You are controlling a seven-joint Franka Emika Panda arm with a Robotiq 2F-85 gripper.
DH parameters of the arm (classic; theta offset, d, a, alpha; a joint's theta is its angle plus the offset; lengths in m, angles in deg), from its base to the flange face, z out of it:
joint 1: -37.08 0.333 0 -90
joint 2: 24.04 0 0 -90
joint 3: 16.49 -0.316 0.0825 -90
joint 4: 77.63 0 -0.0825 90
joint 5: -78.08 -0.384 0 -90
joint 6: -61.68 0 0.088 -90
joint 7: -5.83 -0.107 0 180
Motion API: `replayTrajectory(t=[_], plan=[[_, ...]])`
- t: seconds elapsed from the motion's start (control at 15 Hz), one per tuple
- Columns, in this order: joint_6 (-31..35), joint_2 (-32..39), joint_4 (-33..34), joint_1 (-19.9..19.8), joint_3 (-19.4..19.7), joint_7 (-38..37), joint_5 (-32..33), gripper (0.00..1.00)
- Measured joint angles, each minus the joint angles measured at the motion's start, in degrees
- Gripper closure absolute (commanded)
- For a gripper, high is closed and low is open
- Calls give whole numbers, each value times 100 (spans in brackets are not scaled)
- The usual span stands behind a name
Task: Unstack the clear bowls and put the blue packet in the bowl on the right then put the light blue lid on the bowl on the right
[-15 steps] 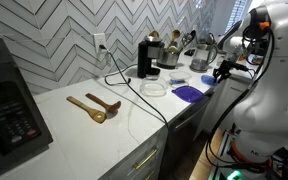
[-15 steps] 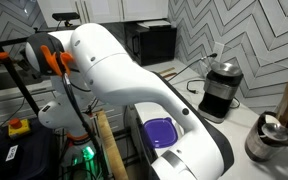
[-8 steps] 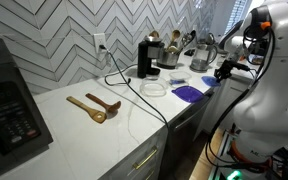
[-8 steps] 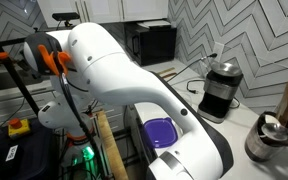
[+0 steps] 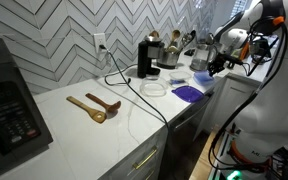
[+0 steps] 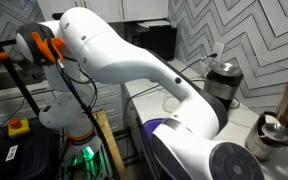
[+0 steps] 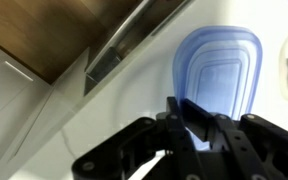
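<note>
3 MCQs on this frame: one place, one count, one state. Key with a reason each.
1. The wooden spoons lie: A) in a sink B) on the counter between microwave and coffee machine C) on a shelf
2. Wooden spoons: A) one B) two C) four
3. The light blue lid is: A) held in the gripper B) on a bowl C) propped upright
Key: 1B, bare counter between the two; 2B, a pair side by side; 3A, wrist view shows it held between the fingers.

Claw [image 5: 213, 70] holding light blue lid [image 5: 204, 80], clear bowls [image 5: 154, 88] on counter [image 5: 104, 135]
</note>
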Motion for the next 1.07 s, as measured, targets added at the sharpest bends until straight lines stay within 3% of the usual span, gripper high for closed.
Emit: replayTrajectory(t=[0.13, 0.2, 0.47, 0.67, 0.73, 1.07], plan=[[0, -303, -136, 185, -20, -151, -23, 97], [0, -457, -206, 275, -21, -213, -43, 89], [0, -922, -432, 487, -20, -312, -96, 89], [0, -962, -499, 487, -8, -312, -100, 89], [0, -961, -503, 487, -8, -312, -101, 97], [162, -970, -499, 669, 71, -478, -208, 97]])
